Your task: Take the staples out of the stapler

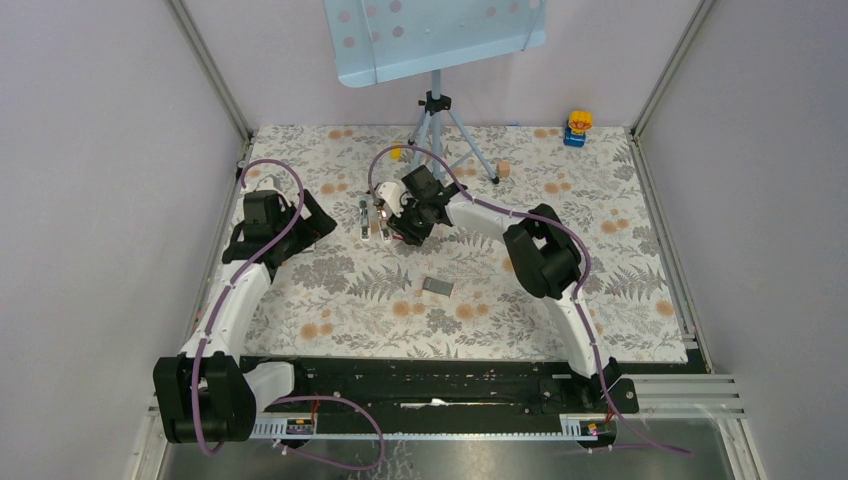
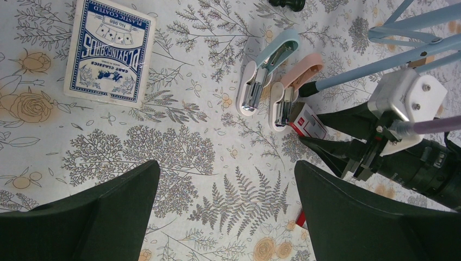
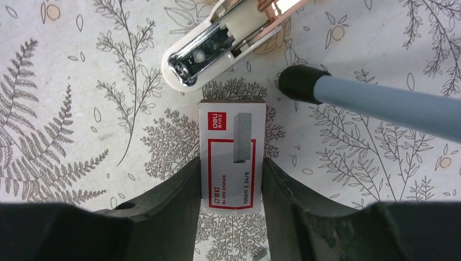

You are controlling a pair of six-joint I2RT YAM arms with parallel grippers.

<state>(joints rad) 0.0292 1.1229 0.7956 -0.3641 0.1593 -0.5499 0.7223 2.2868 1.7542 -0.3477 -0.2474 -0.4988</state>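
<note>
**Here: staple box in the right jaws, stapler opened, unloading not yet shown**

Here the right gripper (image 3: 232, 169) has its jaws closed on the staple box (image 3: 232, 138), a small red-and-white carton pinched by its long sides, label up, low over the table (image 1: 620, 260). Just beyond the box's far end lies the pink stapler (image 3: 217, 49), hinged open, with its bright metal magazine facing up. Box and stapler are near each other but apart.

The left gripper (image 2: 227, 166) hangs with its jaws spread wide and nothing between them, well short of the work.

Progress, as judged: the opening step looks done, since the magazine is exposed. Whether any staples sit in the channel cannot be told from these views. A small dark flat piece (image 1: 437, 287) lies alone on the cloth nearer the arm bases; it is too small to identify. Emptying the magazine therefore appears to be the part left, and the right jaws are occupied by the box.

Surroundings: a blue stapler (image 2: 266, 68), also open, lies just beside the pink one and parallel to it. The rubber-tipped tripod foot (image 3: 301, 84) of the music stand (image 1: 435, 35) rests close to the box's far right corner and crowds any approach from that side. A pack of playing cards (image 2: 108, 51) lies well to the left, and a small toy (image 1: 577, 127) stands at the far edge.
</note>
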